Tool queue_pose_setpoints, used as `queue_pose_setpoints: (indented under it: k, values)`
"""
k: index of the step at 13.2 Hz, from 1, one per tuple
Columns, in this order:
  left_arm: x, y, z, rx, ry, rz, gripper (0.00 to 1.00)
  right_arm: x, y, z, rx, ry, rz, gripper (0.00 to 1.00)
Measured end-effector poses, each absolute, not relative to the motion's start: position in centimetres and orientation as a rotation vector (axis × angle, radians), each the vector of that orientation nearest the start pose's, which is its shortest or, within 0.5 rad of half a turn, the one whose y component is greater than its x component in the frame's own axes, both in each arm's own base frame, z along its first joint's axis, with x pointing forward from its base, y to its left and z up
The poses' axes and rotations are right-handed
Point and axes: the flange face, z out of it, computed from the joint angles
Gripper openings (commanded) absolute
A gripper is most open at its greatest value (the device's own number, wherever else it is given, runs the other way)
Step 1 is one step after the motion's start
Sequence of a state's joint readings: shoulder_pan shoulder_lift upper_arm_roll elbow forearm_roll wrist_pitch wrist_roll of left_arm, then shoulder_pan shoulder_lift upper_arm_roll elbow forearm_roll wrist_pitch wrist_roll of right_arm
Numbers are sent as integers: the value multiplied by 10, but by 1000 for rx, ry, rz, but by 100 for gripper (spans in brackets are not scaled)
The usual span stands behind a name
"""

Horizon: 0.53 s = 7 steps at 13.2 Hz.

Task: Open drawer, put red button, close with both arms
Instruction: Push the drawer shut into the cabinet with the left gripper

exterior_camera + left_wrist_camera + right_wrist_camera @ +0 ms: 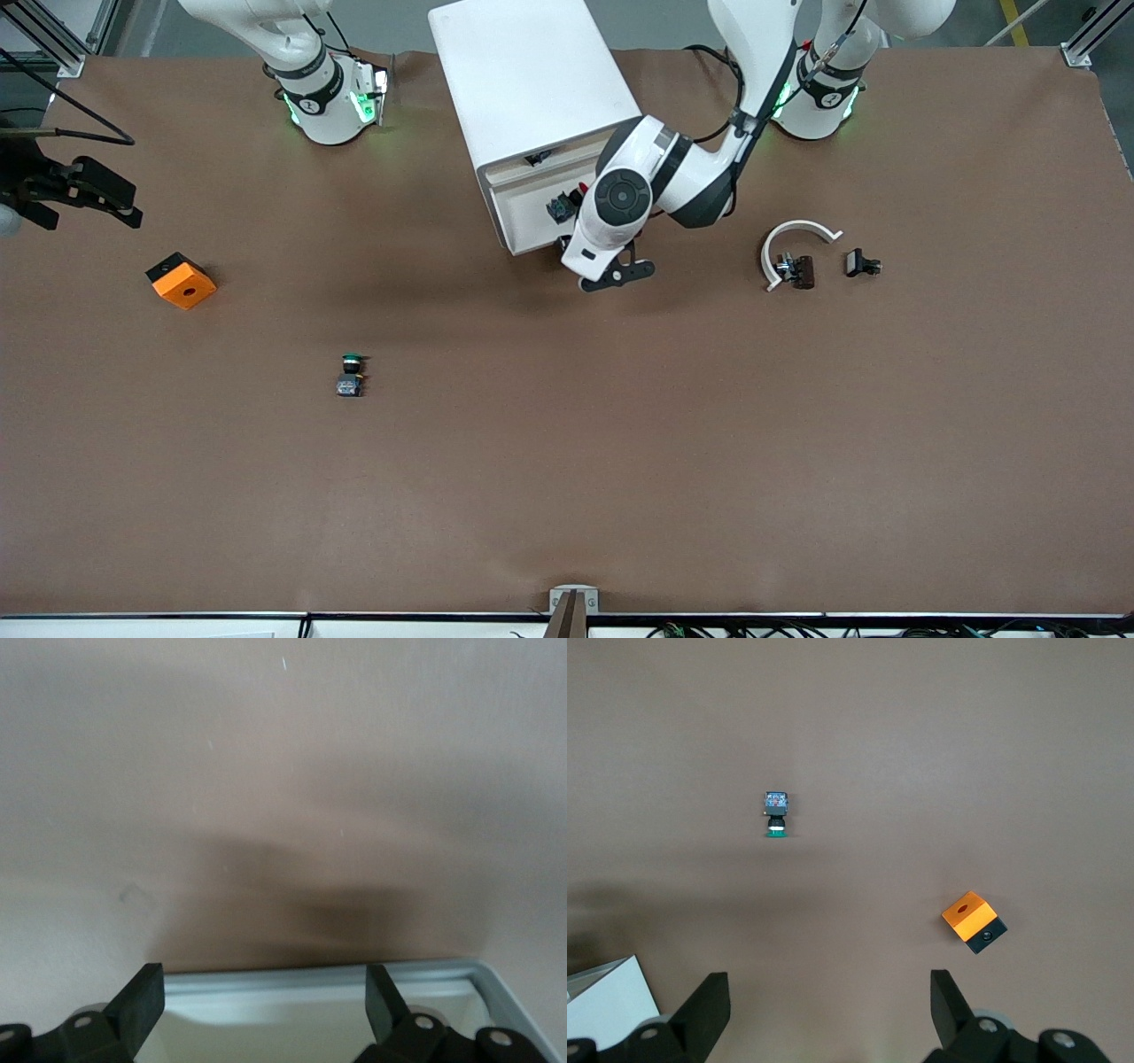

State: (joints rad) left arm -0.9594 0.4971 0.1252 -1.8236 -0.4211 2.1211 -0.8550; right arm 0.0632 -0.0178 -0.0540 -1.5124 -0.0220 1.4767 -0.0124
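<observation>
While the green-capped switch point(351, 375) lay nearest the camera, the orange block point(181, 280) sat farther back, toward the right arm's end. The left gripper point(266, 1010) hung wide open and empty over the pulled-out drawer point(540, 213), where the red button point(567, 202) lay. The right gripper point(830, 1010), fingers spread and empty, waited above the table's edge point(53, 115).

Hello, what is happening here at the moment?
The drawer of the white cabinet stands open, and the red button already lies inside. The left gripper hovers open and empty over the drawer's front edge. The right gripper, also open, waits at the right arm's end of the table. The drawer is not yet closed.
</observation>
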Motion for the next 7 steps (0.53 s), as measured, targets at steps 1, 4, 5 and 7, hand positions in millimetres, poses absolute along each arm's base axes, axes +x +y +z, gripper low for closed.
queue_pose_setpoints:
  k: [1, 4, 5, 7]
  values:
    - [397, -487, 252, -3109, -422, 534, 100, 540, 1, 654, -3162, -29, 27, 100]
    - [372, -501, 251, -3092, -430, 571, 100, 539, 1, 655, -3162, -27, 22, 100]
    - [363, -504, 251, -3085, -422, 585, 100, 539, 1, 655, -3162, -26, 21, 100]
    - [350, -509, 252, -3074, -432, 601, 100, 539, 1, 656, -3162, -26, 16, 100]
